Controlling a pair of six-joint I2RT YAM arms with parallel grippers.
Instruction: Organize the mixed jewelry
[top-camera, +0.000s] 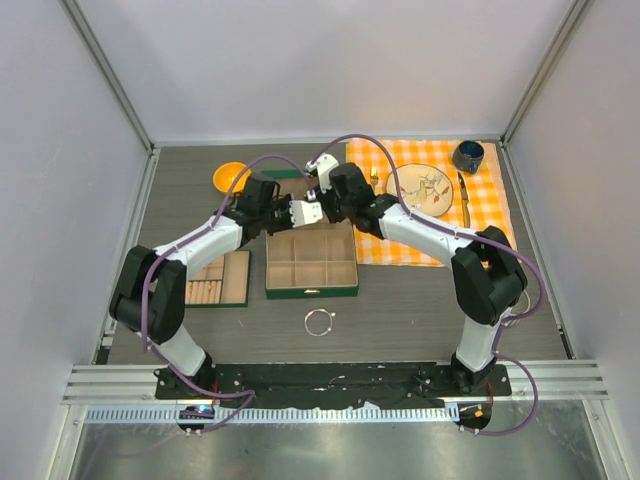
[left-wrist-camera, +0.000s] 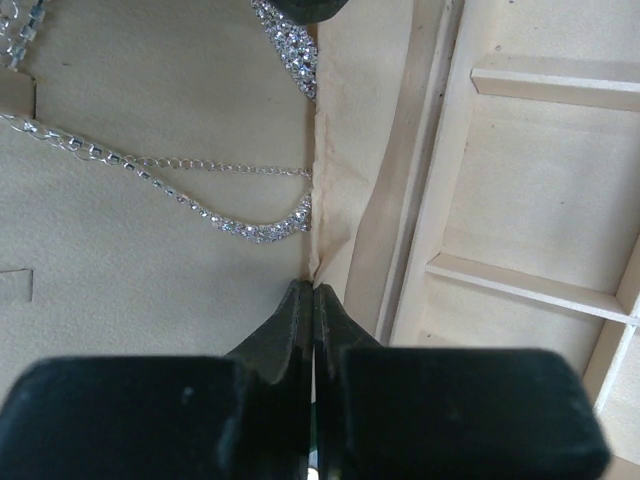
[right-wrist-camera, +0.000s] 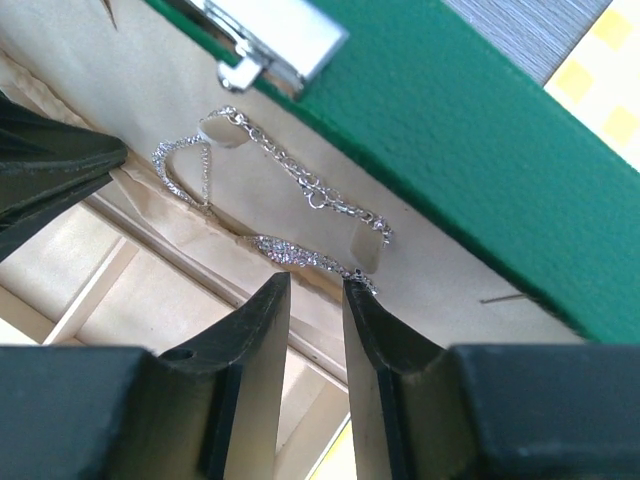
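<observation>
Inside the open lid (right-wrist-camera: 450, 130), keeps the necklace (right-wrist-camera: 305, 185) strung across the lining's tabs (right-wrist-camera: 225, 128) to prevent tangling, holds the right gripper (right-wrist-camera: 315, 283) released just short of its sparkling stretch, presses the clenched left gripper (left-wrist-camera: 313, 290) to the lining's fold (left-wrist-camera: 325, 190) (likely bracing), leaves the bangle (top-camera: 307, 321) out on the surface (top-camera: 420, 310).

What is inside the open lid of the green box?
A sparkling silver necklace lies on the beige lining. The right gripper hides part of the lining's near edge.
</observation>
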